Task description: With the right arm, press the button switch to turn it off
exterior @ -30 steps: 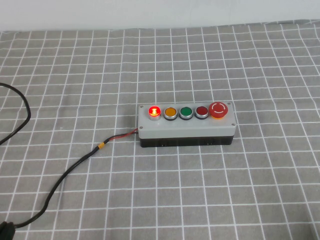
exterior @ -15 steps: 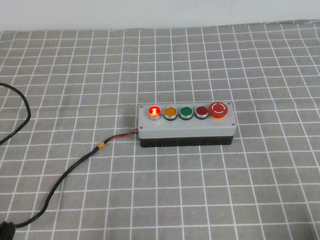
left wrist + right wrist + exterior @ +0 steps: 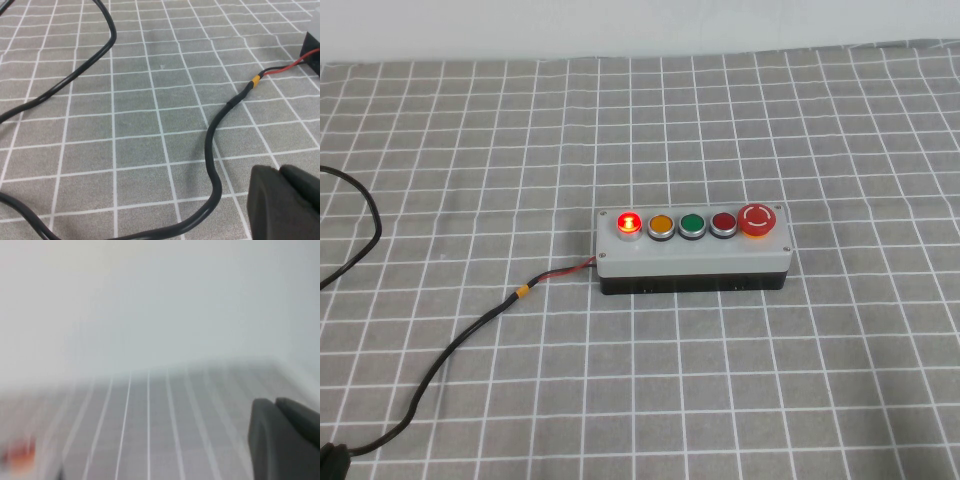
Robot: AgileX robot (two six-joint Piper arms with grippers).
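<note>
The grey button box (image 3: 692, 256) lies mid-table in the high view. The button switch (image 3: 629, 222), small, round and silver-collared, glows bright red at the box's left end. Beside it stand an orange, a green and a dark red flat button, then the big red mushroom button (image 3: 759, 219). Of the arms, only my left gripper's tip shows in the high view. My right gripper (image 3: 275, 402) shows only in the right wrist view, fingers together and empty, above the grid cloth. A blurred red spot (image 3: 20, 452) shows far from it. My left gripper (image 3: 279, 171) is shut and empty, low over the cloth beside the cable.
A black cable (image 3: 460, 340) with a yellow band and red wire runs from the box's left end to the front left of the table; it also shows in the left wrist view (image 3: 212, 150). A grey cloth with a white grid (image 3: 770, 380) covers the table.
</note>
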